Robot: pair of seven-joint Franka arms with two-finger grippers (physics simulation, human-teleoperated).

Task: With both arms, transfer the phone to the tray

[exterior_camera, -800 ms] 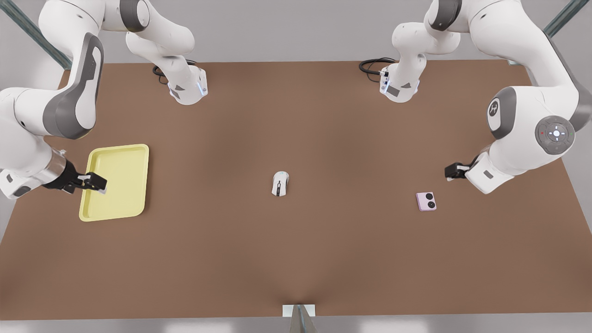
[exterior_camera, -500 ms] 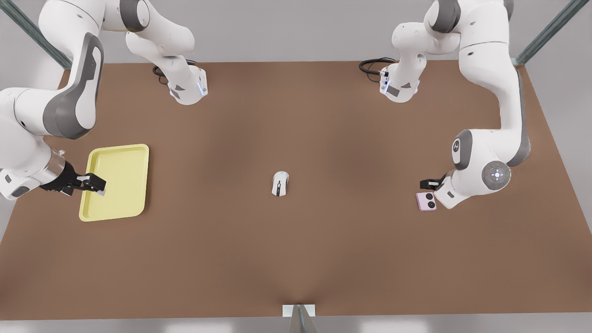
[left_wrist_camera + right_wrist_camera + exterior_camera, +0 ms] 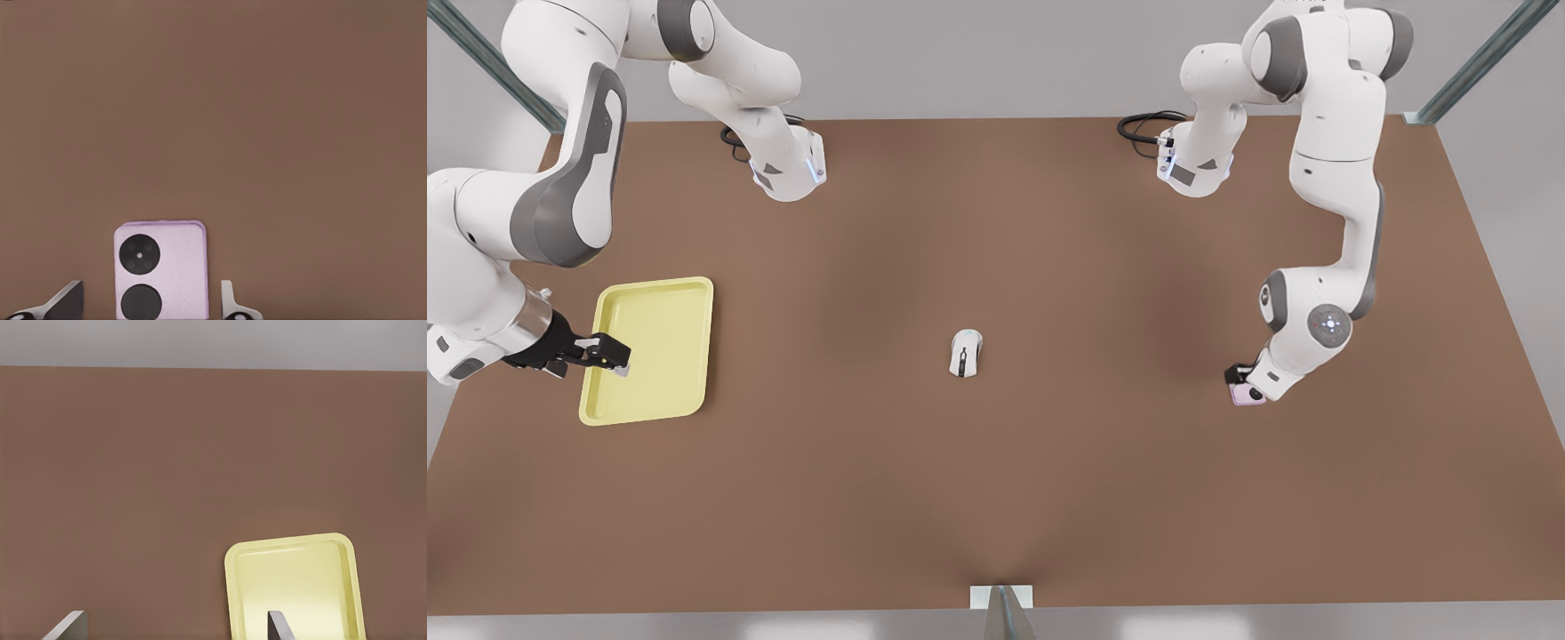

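The pale pink-lilac phone lies flat on the brown table at the front view's right, mostly covered by my left gripper. In the left wrist view the phone sits between the two fingertips with a gap on each side, so the left gripper is open around it. The pale yellow tray rests at the front view's left. My right gripper hovers open over the tray's outer edge, holding nothing. In the right wrist view the tray lies beyond the right gripper.
A white computer mouse sits mid-table between the phone and the tray. Both arm bases and black cables stand along the far table edge. Open brown tabletop stretches toward the near edge.
The left arm has swung in and lowered from beside the phone to directly over it, its fingers now straddling it. The right gripper has barely shifted over the tray edge.
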